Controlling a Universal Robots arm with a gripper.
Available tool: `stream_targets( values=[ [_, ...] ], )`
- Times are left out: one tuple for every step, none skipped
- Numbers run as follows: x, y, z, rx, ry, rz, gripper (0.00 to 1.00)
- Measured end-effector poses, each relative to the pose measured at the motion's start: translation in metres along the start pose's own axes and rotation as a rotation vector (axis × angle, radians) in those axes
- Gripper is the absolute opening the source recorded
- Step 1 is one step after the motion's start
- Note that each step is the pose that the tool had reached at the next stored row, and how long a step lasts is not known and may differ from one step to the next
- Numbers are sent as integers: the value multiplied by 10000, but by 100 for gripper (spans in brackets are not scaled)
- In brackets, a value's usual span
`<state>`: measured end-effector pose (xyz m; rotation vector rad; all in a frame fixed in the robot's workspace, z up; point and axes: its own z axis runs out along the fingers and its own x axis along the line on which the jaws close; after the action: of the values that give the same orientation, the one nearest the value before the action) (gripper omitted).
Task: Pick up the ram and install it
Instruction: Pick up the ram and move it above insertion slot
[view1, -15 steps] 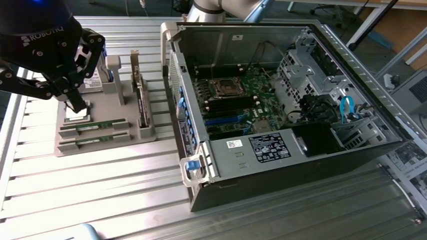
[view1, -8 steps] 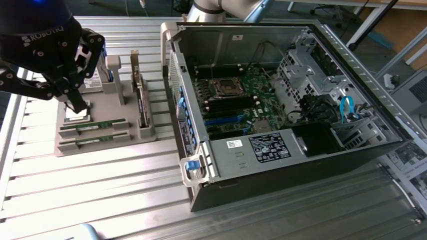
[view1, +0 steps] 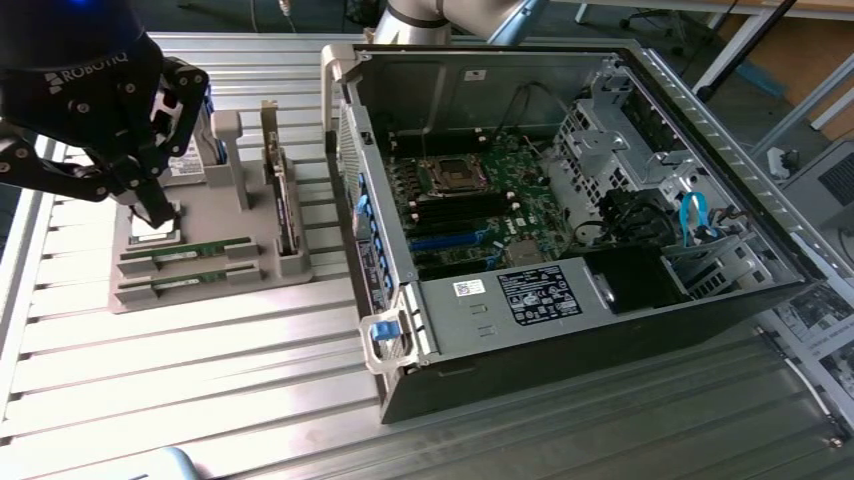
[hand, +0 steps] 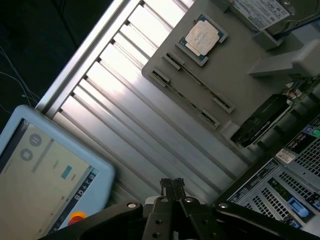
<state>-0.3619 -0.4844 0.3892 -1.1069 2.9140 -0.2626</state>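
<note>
Bright light from above, with hard glare on the table (view1: 174, 350) slats in both views, whitest beside the tray (view1: 214, 215). Case (view1: 427, 80) interior dimmer, shadowed. Gripper (view1: 158, 215) near-black. Tablet (hand: 45, 175) screen washed out, floor beyond dark.

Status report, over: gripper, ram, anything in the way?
Gripper shut, empty, above gray holder. Both ram sticks seated in holder, untouched. Nothing seen between gripper and sticks.
</note>
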Motion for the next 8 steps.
stream_targets(
  values=[
    [0, 0, 0, 9, 1, -38, 11],
    [0, 0, 0, 21, 2, -87, 11],
    [0, 0, 0, 30, 2, -128, 11],
    [0, 0, 0, 38, 2, -163, 11],
    [0, 0, 0, 44, 1, -191, 11],
    [0, 0, 0, 54, 1, -237, 11],
    [0, 0, 0, 61, 1, -267, 11],
    [0, 0, 0, 68, 0, -294, 11]
  ],
)
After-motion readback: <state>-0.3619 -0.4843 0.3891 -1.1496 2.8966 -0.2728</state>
